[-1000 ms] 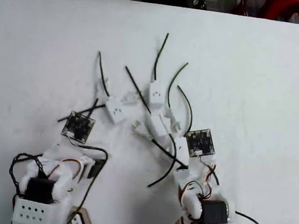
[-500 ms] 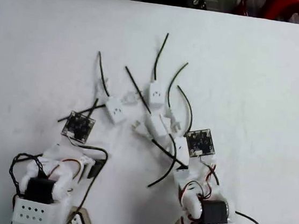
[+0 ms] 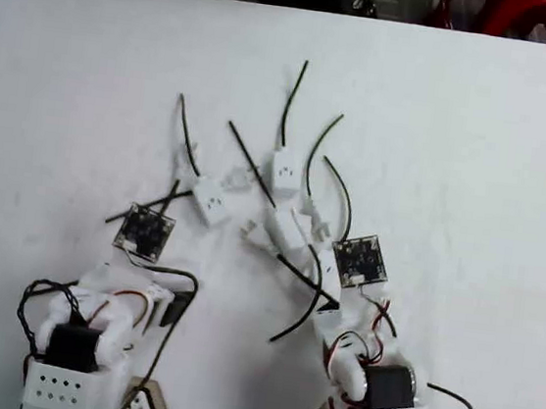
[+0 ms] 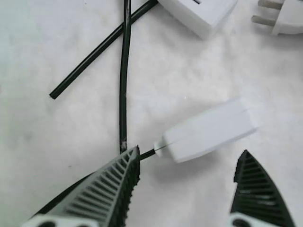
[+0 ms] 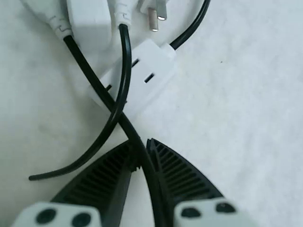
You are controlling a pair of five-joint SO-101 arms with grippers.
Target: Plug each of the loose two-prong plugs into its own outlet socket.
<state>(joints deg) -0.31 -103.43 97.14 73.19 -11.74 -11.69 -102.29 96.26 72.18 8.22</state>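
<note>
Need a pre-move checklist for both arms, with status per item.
1. Left gripper open: ok, jaws apart.
2. Target between the left jaws: ok, white connector body lies there ungripped. Plug or socket: cannot tell.
3. Right gripper on a plug body: not ok, it is shut on the black cord only.
4. Socket face clear: not ok, the black cord and a second cord cross the slotted socket.
5. Prongs bare and free: ok on the loose plug.
</note>
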